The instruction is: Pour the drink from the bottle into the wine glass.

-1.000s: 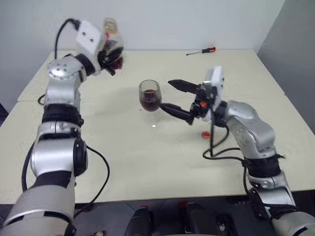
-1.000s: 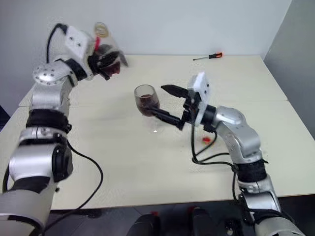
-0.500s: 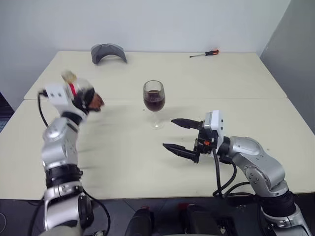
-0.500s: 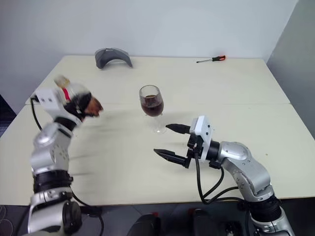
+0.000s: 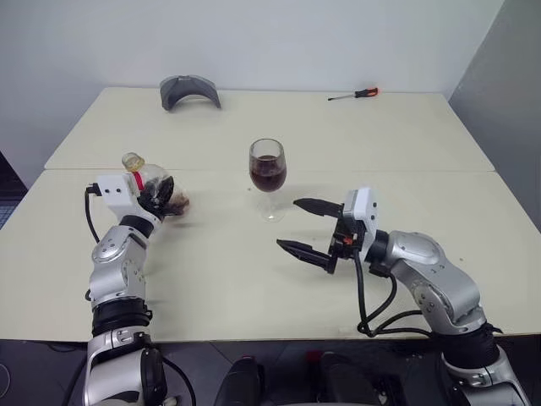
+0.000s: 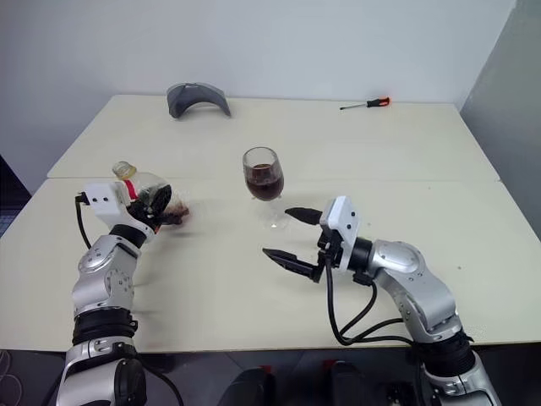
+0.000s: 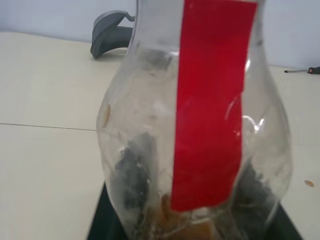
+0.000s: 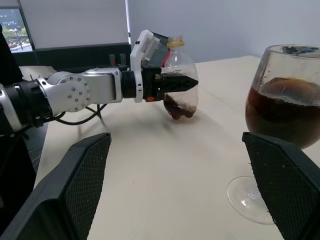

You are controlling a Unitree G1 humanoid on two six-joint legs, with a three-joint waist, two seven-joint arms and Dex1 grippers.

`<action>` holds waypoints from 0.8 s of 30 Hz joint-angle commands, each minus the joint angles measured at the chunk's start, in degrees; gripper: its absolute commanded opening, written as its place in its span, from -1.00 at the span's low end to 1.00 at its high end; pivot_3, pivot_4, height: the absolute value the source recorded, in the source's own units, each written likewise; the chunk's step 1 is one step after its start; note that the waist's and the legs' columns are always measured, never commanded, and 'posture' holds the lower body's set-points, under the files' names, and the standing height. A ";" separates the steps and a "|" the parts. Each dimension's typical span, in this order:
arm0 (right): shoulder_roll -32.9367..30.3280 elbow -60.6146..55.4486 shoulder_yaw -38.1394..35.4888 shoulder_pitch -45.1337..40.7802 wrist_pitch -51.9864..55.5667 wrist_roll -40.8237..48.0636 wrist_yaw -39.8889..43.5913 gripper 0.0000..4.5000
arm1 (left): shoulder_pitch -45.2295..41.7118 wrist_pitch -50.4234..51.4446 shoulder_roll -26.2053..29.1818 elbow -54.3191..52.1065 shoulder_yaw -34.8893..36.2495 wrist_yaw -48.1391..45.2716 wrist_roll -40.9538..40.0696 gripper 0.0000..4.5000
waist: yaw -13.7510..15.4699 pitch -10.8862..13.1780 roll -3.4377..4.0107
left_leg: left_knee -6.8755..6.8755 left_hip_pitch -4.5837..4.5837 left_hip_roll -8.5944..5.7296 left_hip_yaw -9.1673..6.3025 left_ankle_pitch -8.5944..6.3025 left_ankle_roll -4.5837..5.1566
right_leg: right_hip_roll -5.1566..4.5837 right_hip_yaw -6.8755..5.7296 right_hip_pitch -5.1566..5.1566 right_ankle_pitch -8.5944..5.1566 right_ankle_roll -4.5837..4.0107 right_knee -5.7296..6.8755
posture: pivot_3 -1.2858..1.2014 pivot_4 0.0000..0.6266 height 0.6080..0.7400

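We see the table (image 5: 254,279), pale cream, with a seam running across its middle. The glass (image 5: 267,169) stands upright near the centre, just on the near side of the seam, its bowl about half full of the drink (image 5: 267,178), dark brown-red.

The left gripper (image 5: 161,201) sits low over the table's left part, well apart from the glass. Its black fingers (image 8: 177,82) lie on either side of the bottle (image 5: 152,188), which stands nearly upright with its base at or just above the tabletop; we cannot tell whether it rests there. From the right wrist view the fingers flank the bottle's belly, but we cannot tell whether they press on it or stand slightly off. A small dark remnant lies at the bottle's bottom. The left wrist view shows the clear body close up, with a red strip (image 7: 212,105) running down it.

The right gripper (image 5: 304,228) hovers above the table, near the glass on its near side, pointing towards the robot's left. Its jaws stand wide apart and hold nothing.

At the far edge lie a grey curved object (image 5: 189,90) on the left and a screwdriver (image 5: 353,95) with a red handle on the right.
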 commanded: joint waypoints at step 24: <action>-1.18 -9.22 -4.27 6.74 2.32 1.17 -7.38 1.00 | 44.59 24.25 -10.22 -67.55 3.72 20.47 -13.50 0.99 | 0.79 -0.08 0.04 | -0.07 0.08 0.03 -0.03 -0.16 0.25 | -0.01 0.11 0.13 0.00 0.00 -0.10 | 0.03 -0.52 1.00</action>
